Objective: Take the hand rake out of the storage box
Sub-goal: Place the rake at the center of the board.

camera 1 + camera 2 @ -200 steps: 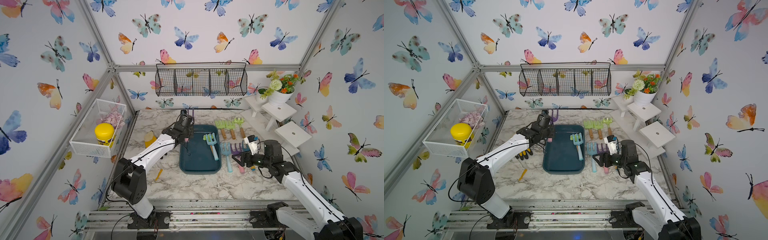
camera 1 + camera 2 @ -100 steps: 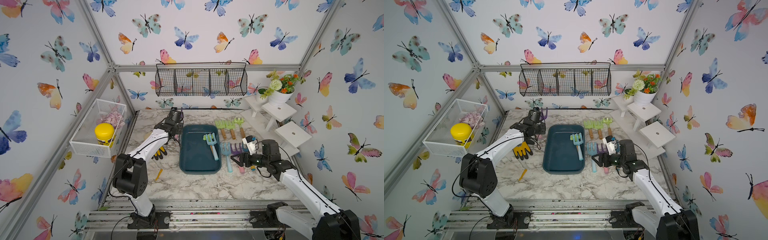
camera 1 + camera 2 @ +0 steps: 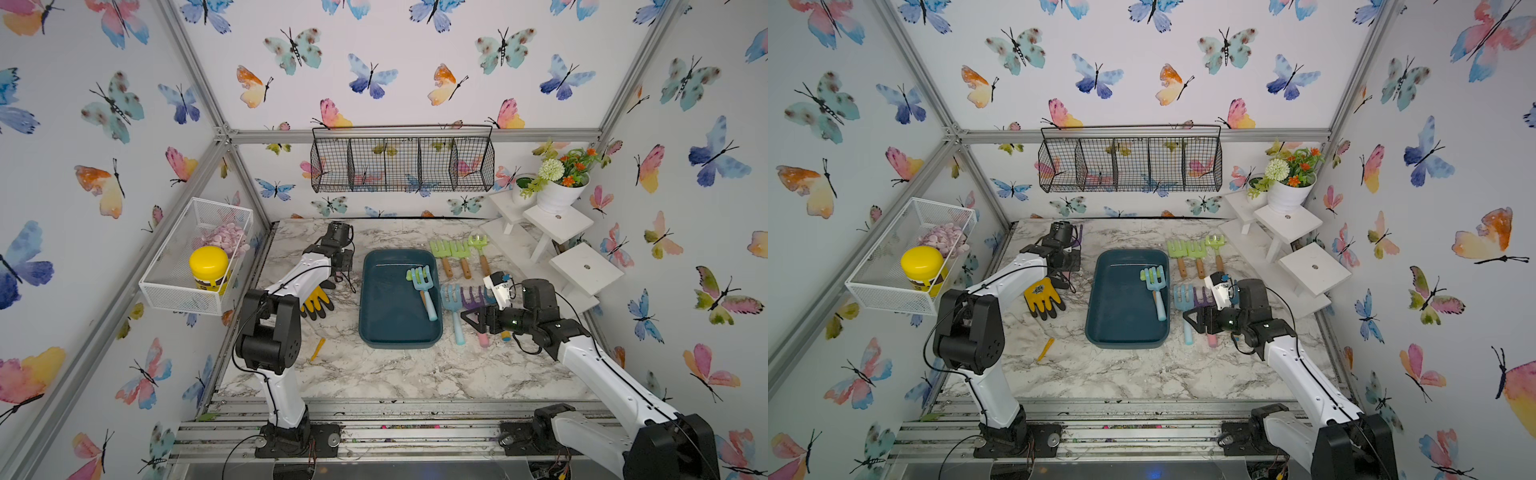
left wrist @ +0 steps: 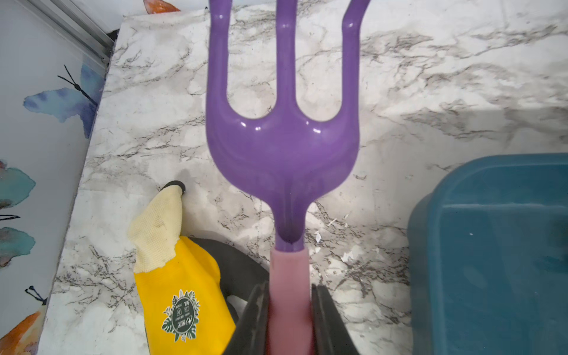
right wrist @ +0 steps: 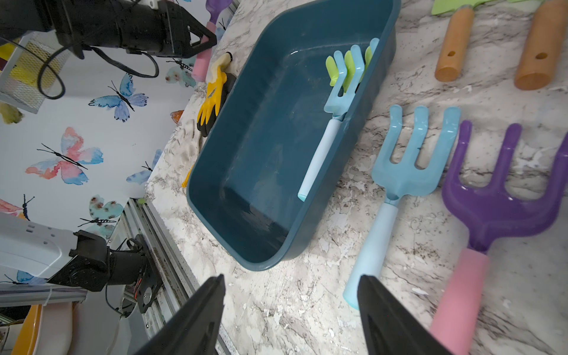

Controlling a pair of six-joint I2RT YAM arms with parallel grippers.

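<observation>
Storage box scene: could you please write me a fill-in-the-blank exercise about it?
The left claw is shut on a rake with a ___ head.
The right claw is ___ and holds nothing.
The glove beside the storage box is black and ___.
Missing words: purple; open; yellow.
</observation>
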